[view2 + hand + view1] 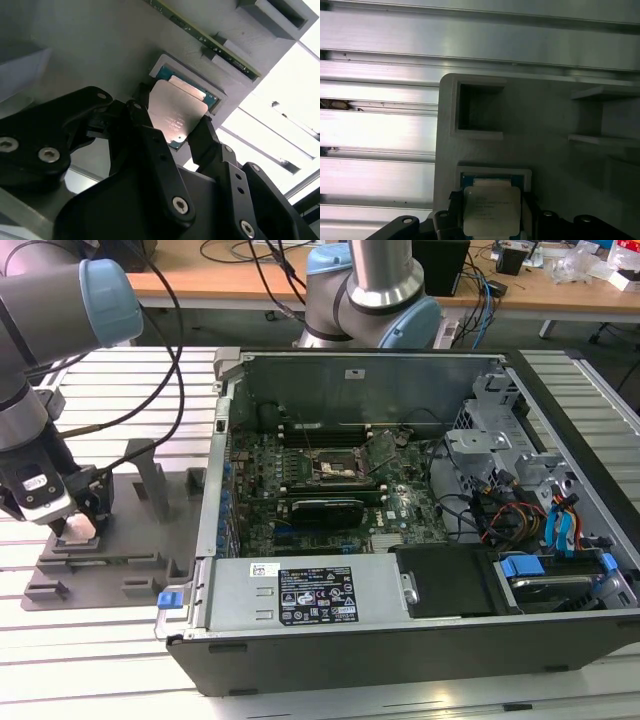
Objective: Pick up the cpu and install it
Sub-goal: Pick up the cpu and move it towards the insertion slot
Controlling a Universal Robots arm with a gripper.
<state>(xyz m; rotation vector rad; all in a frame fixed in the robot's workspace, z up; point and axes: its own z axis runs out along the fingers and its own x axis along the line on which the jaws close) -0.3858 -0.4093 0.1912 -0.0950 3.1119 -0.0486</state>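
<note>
Cpu: a silver-topped square cpu (175,116) sits between the gripper's fingers, just over a square recess (216,94) in the grey tray (100,45). In the first wrist view the cpu (491,207) overlaps the recess (492,172) edge.
Recess: a green-edged, silver-faced strip shows just past the cpu; I cannot tell whether it is a second chip.
Surroundings: an open computer case (400,645) lies on the slatted table (100,670), to the exterior view's right of the tray (130,540) and just beside it.
Case contents: a motherboard (300,490) with a black metal-framed socket (335,468) near its middle, and a drive with blue tabs (540,580).
In the way: the tray's grey upright posts (150,475) stand between the gripper and the case, and black cables (170,370) hang from the arm above them.
Tray slot: a thin green board (200,31) stands on edge.
Arm: at the exterior view's left, wrist pointing down, with the gripper (76,523) low over the tray.
Gripper: narrow, with the fingers (145,120) pressed against two opposite edges of the cpu.
Second arm: its base (370,290) stands behind the case.
</note>
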